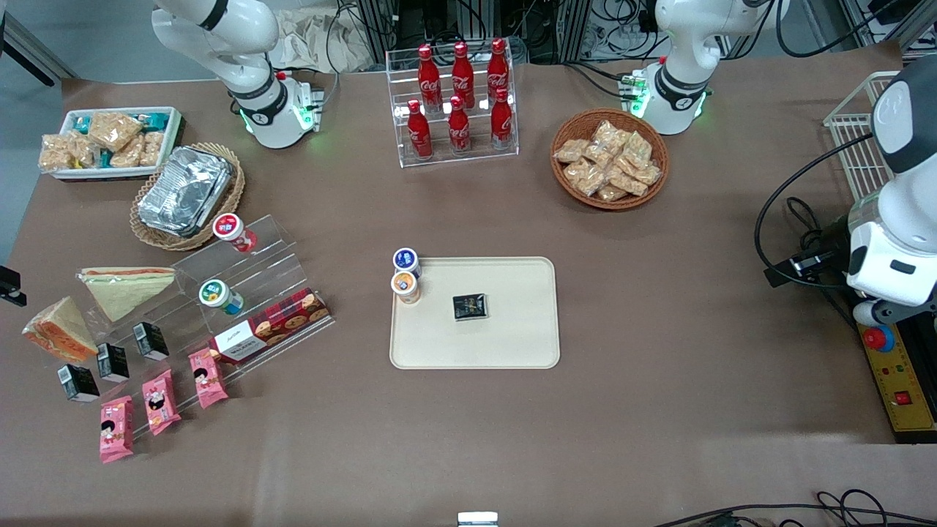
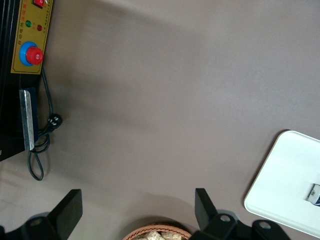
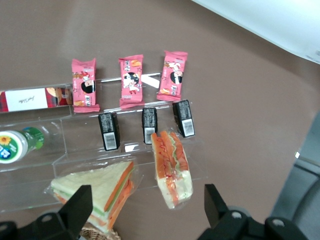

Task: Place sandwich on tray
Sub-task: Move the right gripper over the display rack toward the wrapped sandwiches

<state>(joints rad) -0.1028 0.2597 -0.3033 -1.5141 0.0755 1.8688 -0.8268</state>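
1. The sandwich (image 1: 57, 331) (image 3: 171, 167) lies on the clear acrylic display steps, at the working arm's end.
2. The larger flat sandwich (image 1: 126, 288) (image 3: 97, 192) rests on those steps; its lower corner is cut off in the wrist view.
3. The claw (image 3: 145, 212) hangs above both sandwiches, fingers spread wide, gripping nothing; the front view does not show it.
4. The tray (image 1: 505, 337) sits mid-counter, well apart, carrying a dark packet (image 1: 469, 307) and two small cups (image 1: 405, 274).
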